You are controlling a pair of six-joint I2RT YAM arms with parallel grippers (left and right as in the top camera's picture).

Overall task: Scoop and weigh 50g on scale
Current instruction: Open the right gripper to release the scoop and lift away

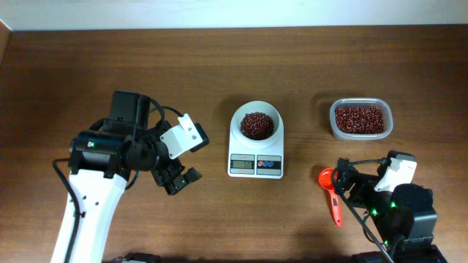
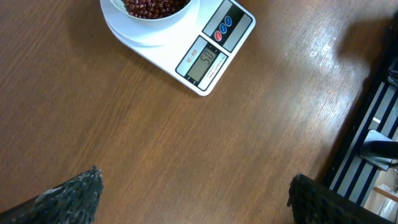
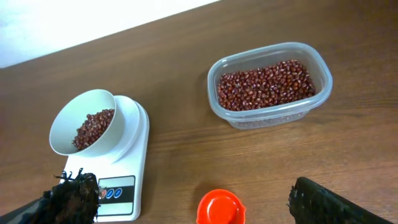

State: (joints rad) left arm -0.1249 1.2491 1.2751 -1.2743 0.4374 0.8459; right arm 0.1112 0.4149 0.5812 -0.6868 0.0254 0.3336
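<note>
The white scale (image 1: 256,165) stands mid-table, its round bowl (image 1: 255,111) holding a heap of dark red-brown beans (image 1: 255,125). In the left wrist view the scale (image 2: 217,43) is at the top and its lit display (image 2: 202,60) seems to read about 50. My left gripper (image 1: 181,180) hovers open left of the scale, nothing between its fingers (image 2: 74,196). My right gripper (image 1: 344,179) is open at the front right. The orange-red scoop (image 1: 330,191) lies on the table just beyond it, and its round head (image 3: 221,208) shows between the open fingers, untouched.
A clear plastic tub (image 1: 333,117) of more beans (image 3: 264,84) sits at the back right, apart from the scale (image 3: 134,134). The scoop's handle points toward the table's front edge. Dark equipment (image 2: 373,124) borders the table in the left wrist view.
</note>
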